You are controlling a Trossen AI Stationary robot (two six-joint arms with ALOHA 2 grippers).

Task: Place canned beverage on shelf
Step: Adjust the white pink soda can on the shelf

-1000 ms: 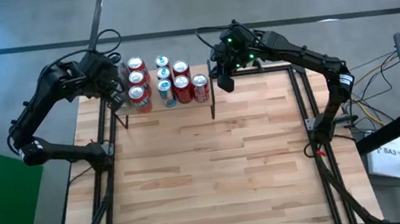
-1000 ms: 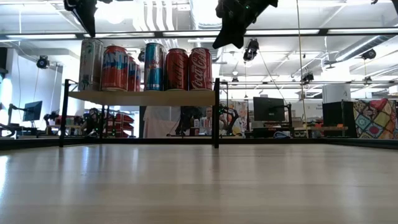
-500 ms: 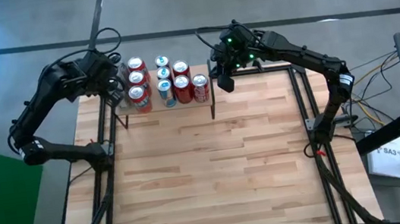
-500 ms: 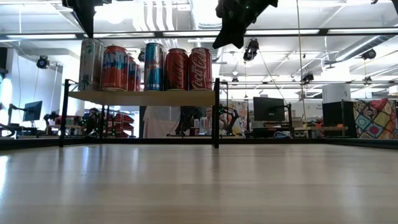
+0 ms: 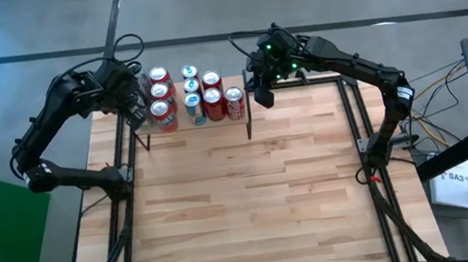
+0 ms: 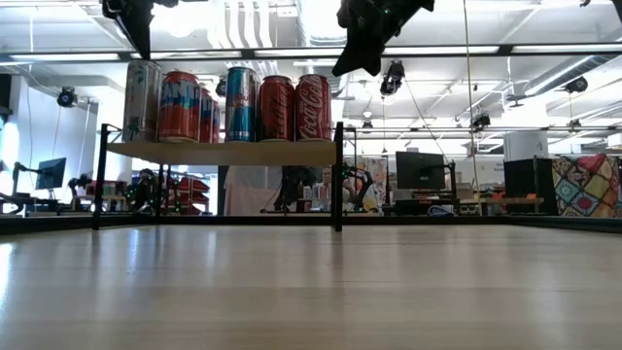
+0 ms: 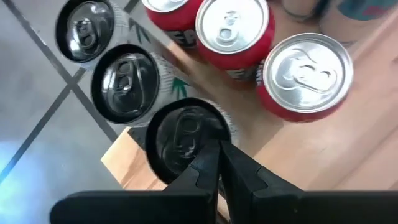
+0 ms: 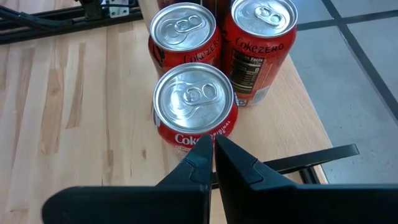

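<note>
- Left gripper point(image 5: 135, 114) hangs above the left end of the shelf point(image 5: 182, 127), fingers pressed together with nothing between them; in its own wrist view the dark fingertips point(image 7: 214, 167) meet over the rim of a silver-sided can with a dark lid point(image 7: 185, 135) at the shelf's corner.
- Beside that can, along the shelf's left edge, stand two more dark-lidded cans point(image 7: 124, 81), one behind the other.
- Shelf of light wood on thin black uprights point(image 6: 337, 175) stands at the far edge of the butcher-block table point(image 5: 243, 201), toward its left half.
- Twelve canned beverages point(image 5: 191, 90) stand upright on the shelf in three rows, all close together; none lies on the table.
- From table height the front row reads, left to right: a tall silver can point(image 6: 143, 100), a red and blue can point(image 6: 179, 105), a blue can point(image 6: 241, 103), a red can point(image 6: 276, 107) and a red Coca-Cola can point(image 6: 313, 107) at the shelf's right end.
- Right gripper point(image 5: 263, 97) hangs just off the shelf's right end, above the table's far edge, fingers together and holding nothing.
- Its wrist view shows the closed fingertips point(image 8: 208, 157) just before the Coca-Cola can, with a Coke Zero can point(image 8: 259, 46) and another red can point(image 8: 183, 34) behind it.
</note>
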